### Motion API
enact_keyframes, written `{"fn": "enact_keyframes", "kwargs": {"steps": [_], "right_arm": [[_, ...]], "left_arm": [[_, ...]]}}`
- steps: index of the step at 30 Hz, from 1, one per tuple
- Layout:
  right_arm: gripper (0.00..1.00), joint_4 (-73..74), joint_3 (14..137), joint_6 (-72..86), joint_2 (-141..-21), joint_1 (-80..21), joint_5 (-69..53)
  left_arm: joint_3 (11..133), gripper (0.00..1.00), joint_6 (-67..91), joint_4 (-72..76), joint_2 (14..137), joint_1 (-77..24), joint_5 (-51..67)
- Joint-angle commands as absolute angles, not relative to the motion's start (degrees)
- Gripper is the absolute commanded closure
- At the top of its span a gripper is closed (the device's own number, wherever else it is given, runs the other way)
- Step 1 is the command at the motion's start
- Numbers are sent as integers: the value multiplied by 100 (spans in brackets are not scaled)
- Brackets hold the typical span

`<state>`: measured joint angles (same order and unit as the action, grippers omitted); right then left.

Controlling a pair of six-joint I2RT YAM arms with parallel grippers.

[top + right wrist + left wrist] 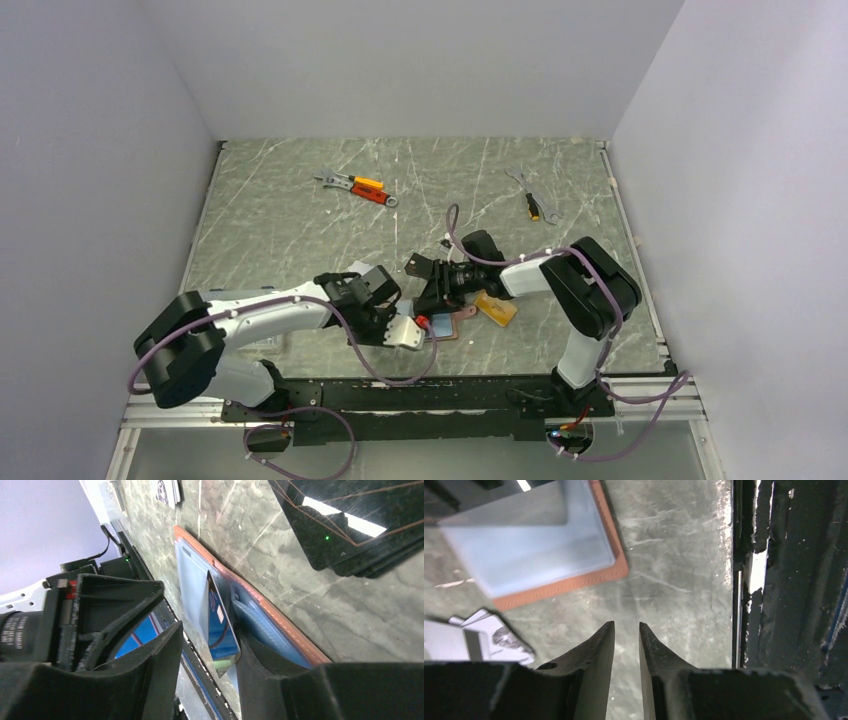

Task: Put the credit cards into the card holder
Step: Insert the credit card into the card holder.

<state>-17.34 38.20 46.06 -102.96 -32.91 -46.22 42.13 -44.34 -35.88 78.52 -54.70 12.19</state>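
Observation:
The card holder (458, 326) lies open at the table's front, brown leather outside, pale blue inside; it also shows in the left wrist view (574, 582) and the right wrist view (280, 612). A shiny card that looks blue (219, 625) stands on edge in its pocket, leaning on one finger (260, 665) of my right gripper (442, 300), which is open around it. My left gripper (428, 334) hovers low beside the holder, jaws a narrow gap apart and empty. The silver-grey card (479, 639) lies left of it. A black card (417, 266) and an orange-gold card (497, 308) lie nearby.
Orange-handled tools lie at the back middle (360, 187) and back right (533, 205). The black front rail (794, 580) runs just beside my left gripper. Both arms crowd the front middle, wrists close together. Grey walls close in the table.

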Motion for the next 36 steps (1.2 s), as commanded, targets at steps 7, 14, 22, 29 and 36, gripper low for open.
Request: {"fn": "enact_keyframes", "kwargs": {"steps": [7,14,22,29,36], "right_arm": [[44,-602,3618,4169,-9754,-3256,-3414],[49,-853,3571,4385,-9870,-3289,-3568],[47,-829,3560,4457,-9602,-3291,-3770],[42,-1061,3310,4697,-9414,-3280,-3932],[46,-960,3331,4714,-9226,-3281,-3941]], "left_arm": [[5090,69,-4318,-3541,7788,-5168,1758],[5069,71,-4279,-2610,8513,-5172,1676],[4881,73,-4422,-2383,9035,-5168,1320],[4717,75,-4389,-2457,8926,-5169,1335],[4602,76,-4321,-2441,8872,-5188,1384]]}}
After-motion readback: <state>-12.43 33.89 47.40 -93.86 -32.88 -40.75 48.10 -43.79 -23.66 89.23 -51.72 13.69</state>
